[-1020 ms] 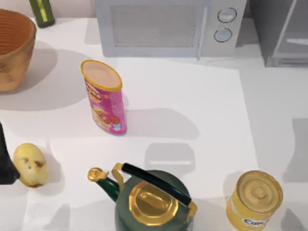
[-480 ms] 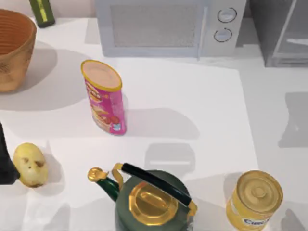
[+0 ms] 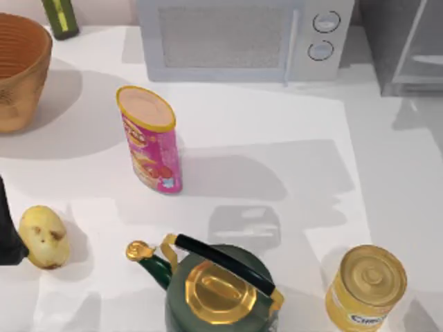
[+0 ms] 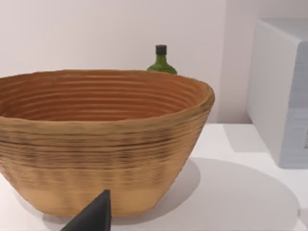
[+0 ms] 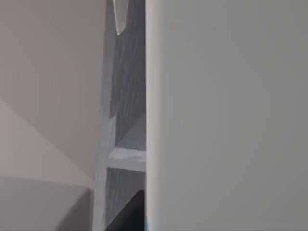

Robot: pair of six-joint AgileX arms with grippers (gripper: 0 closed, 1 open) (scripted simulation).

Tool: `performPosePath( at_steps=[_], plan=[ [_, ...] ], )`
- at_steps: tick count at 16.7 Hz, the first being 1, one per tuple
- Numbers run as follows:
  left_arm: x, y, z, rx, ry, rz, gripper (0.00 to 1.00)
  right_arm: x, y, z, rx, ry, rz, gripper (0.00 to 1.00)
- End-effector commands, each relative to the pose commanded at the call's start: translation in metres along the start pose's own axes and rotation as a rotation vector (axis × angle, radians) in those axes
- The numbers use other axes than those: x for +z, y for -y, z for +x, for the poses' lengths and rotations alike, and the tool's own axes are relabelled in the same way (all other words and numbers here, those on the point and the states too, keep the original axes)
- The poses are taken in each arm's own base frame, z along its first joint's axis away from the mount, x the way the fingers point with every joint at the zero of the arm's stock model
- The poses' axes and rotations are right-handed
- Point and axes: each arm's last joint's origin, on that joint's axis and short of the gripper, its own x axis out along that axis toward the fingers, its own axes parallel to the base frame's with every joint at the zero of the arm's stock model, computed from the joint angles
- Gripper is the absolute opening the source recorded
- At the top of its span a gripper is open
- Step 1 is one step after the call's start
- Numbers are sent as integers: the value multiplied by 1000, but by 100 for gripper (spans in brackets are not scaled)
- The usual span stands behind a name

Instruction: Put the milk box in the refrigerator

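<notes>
Standing pink can (image 3: 152, 142), label illegible; refrigerator (image 3: 405, 45) top right; jaws' state untellable

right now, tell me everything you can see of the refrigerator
The refrigerator is a plain grey boxy cabinet at the table's far right corner, right of the white microwave, cut off by the frame. It has a pale grey door frame and stands on the white table. The right wrist view looks closely past a pale panel to a grey interior with what looks like a shelf ledge, so the door seems open.
</notes>
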Motion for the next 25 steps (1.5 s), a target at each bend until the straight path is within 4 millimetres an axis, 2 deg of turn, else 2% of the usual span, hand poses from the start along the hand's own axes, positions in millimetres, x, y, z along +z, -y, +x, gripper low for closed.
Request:
performPosePath(
  at_steps=[3,5,8,12,14,20,23,25],
  plan=[
    [0,0,0,0,0,0,100,-48,17,47,15,-36,12,0],
    [0,0,0,0,0,0,100,-85,26,67,12,-66,23,0],
    [0,0,0,0,0,0,100,-133,38,80,-16,-116,44,0],
    [0,0,0,0,0,0,100,-181,55,76,-78,-184,73,0],
    [0,0,0,0,0,0,100,-193,59,71,-97,-210,84,0],
    [0,0,0,0,0,0,100,-193,57,71,-90,-212,87,0],
    [0,0,0,0,0,0,100,-203,58,80,-95,-245,93,0],
    [0,0,0,0,0,0,100,-209,61,95,-96,-254,97,0]
  ],
)
